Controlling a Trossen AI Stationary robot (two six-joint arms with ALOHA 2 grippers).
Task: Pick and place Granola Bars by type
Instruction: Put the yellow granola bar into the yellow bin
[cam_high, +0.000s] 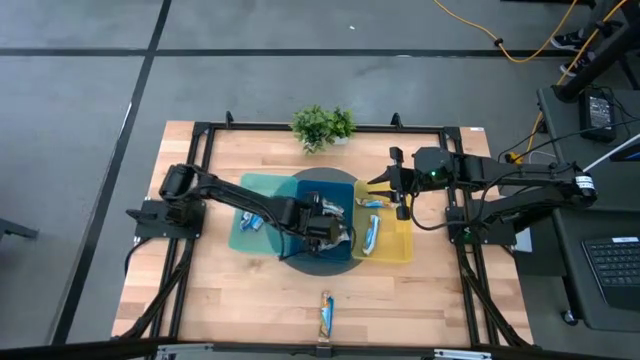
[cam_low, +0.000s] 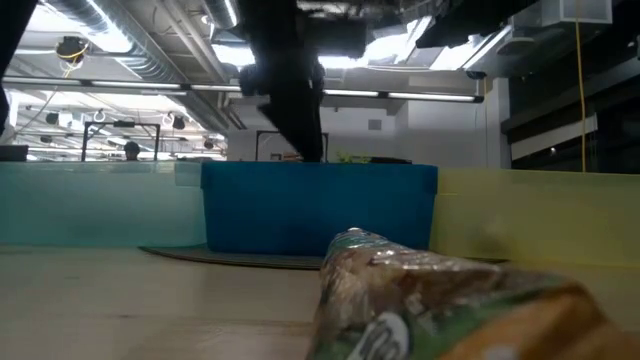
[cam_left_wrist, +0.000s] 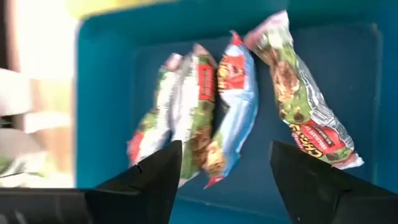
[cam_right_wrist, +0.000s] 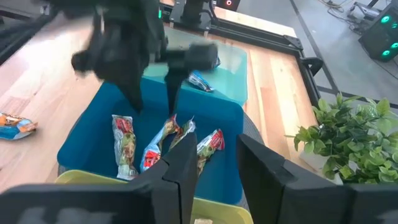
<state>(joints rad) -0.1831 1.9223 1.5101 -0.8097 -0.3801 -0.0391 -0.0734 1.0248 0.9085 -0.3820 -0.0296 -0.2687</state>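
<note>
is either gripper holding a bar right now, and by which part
Neither. The left gripper hangs open above the foil-wrapped granola bars in the dark blue bin; the right gripper is empty beside it.

Left tool covering part of the blue bin from overhead, bar on the counter blurred and cut off at the low edge, yellow bin's bars too small to tell by type

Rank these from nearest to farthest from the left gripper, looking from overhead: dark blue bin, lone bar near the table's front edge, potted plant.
1. Dark blue bin: directly beneath the left gripper.
2. Lone bar: toward the front edge.
3. Potted plant: at the back edge.
</note>
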